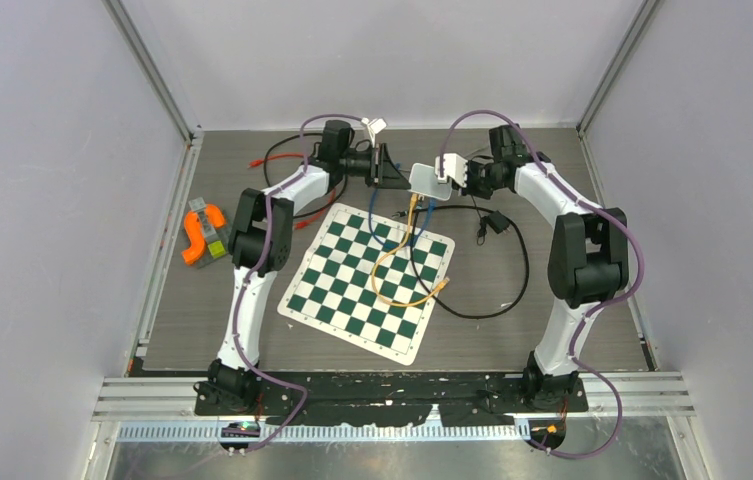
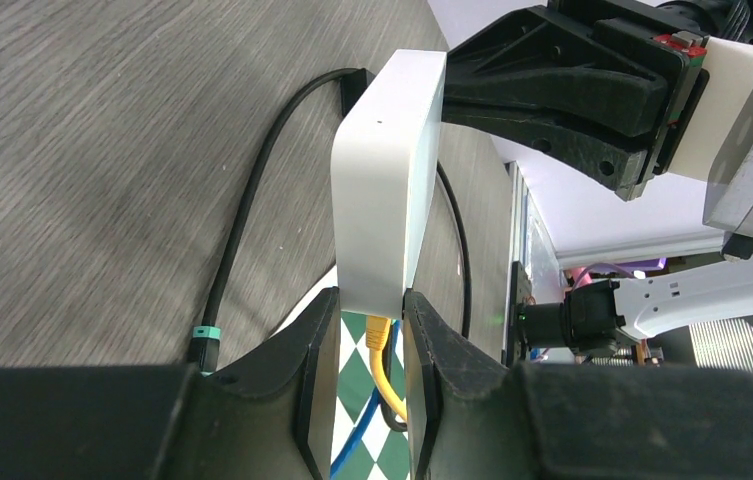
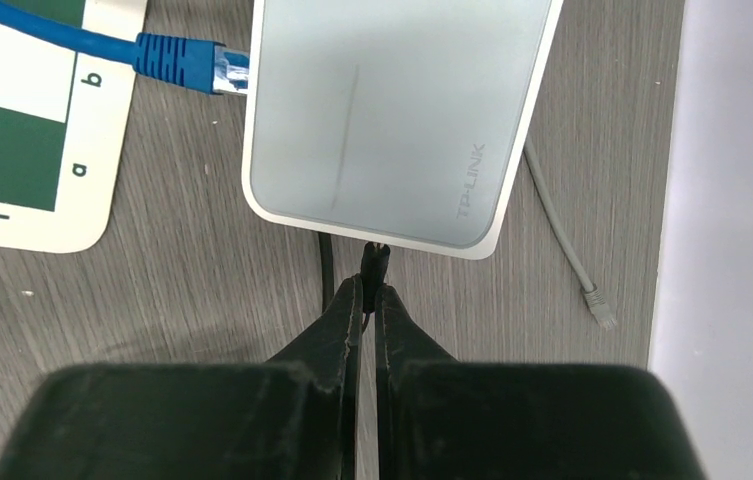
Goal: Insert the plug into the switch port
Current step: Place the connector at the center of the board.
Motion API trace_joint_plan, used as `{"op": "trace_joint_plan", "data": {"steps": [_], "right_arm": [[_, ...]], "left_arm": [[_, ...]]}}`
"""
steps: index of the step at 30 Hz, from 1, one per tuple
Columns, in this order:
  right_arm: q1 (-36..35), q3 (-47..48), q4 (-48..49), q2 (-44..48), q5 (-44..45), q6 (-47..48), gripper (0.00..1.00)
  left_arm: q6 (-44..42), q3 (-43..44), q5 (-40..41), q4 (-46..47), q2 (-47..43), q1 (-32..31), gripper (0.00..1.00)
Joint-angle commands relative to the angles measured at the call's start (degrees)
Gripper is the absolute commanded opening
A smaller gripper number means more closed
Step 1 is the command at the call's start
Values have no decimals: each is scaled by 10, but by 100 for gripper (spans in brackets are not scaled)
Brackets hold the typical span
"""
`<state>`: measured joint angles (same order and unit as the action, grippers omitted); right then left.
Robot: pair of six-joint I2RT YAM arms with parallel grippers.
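The right tool [image 3: 370,292], its fingers pressed together, pinches a small black plug [image 3: 378,258] at the near edge of the white switch [image 3: 392,110], whose left side takes a blue cable [image 3: 82,38].

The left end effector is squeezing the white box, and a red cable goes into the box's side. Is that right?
Not quite. The left end effector does squeeze the white box, but it is a blue cable that goes into the box's side, not a red one. The right wrist view shows this.
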<state>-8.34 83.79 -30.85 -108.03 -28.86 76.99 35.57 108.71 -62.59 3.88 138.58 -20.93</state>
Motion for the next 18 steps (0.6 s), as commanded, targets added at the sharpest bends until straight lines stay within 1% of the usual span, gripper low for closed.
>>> {"op": "trace_joint_plan", "data": {"steps": [1,10,18], "right_arm": [[-5,25,21,5,4,-16,5],[-8,17,32,14,1,-6,5],[-21,6,35,23,8,34,5]], "left_arm": [[-4,1,-16,12,-50,-2,0],[-24,1,-21,-10,-51,-2,0],[-62,19,-23,-66,-53,-1,0]]}}
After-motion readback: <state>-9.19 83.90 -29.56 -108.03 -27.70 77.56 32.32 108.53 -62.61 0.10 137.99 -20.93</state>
